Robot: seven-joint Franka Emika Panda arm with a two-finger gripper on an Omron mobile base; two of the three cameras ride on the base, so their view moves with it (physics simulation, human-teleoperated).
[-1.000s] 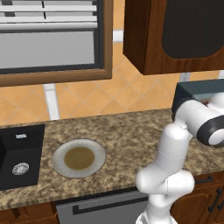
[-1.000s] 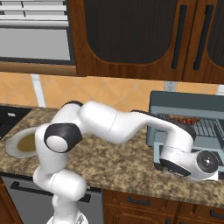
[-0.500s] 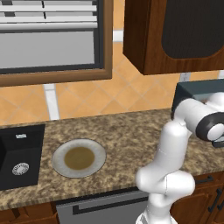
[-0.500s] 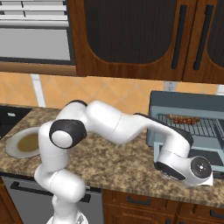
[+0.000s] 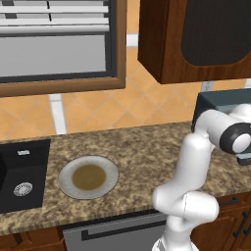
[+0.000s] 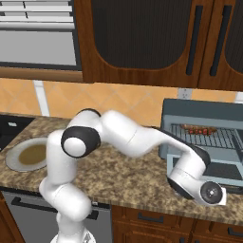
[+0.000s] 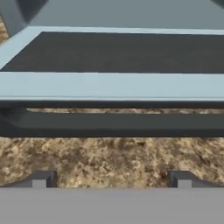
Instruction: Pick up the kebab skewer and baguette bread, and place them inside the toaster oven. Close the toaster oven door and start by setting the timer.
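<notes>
The toaster oven [image 6: 204, 111] stands on the counter at the right, and its edge shows behind my arm [image 5: 220, 105]. The toaster oven door [image 6: 223, 170] lies folded down flat. The kebab skewer [image 6: 197, 129] rests on the wire rack inside. The baguette bread is hidden. In the hand view, my gripper [image 7: 111, 180] is open, low over the counter. It faces the door's grey edge [image 7: 109, 85] and the dark handle bar [image 7: 113, 123], with nothing between the fingertips [image 7: 39, 179].
A round plate [image 5: 88, 176] with a brown middle sits on the granite counter left of my arm, also seen at the plate [image 6: 27, 154]. A black sink [image 5: 22, 179] lies further left. Dark wooden wall cabinets [image 6: 142, 42] hang above the oven.
My hand has sunk a little lower in front of the folded-down door. The jaws have stayed open. The skewer and plate have not moved.
</notes>
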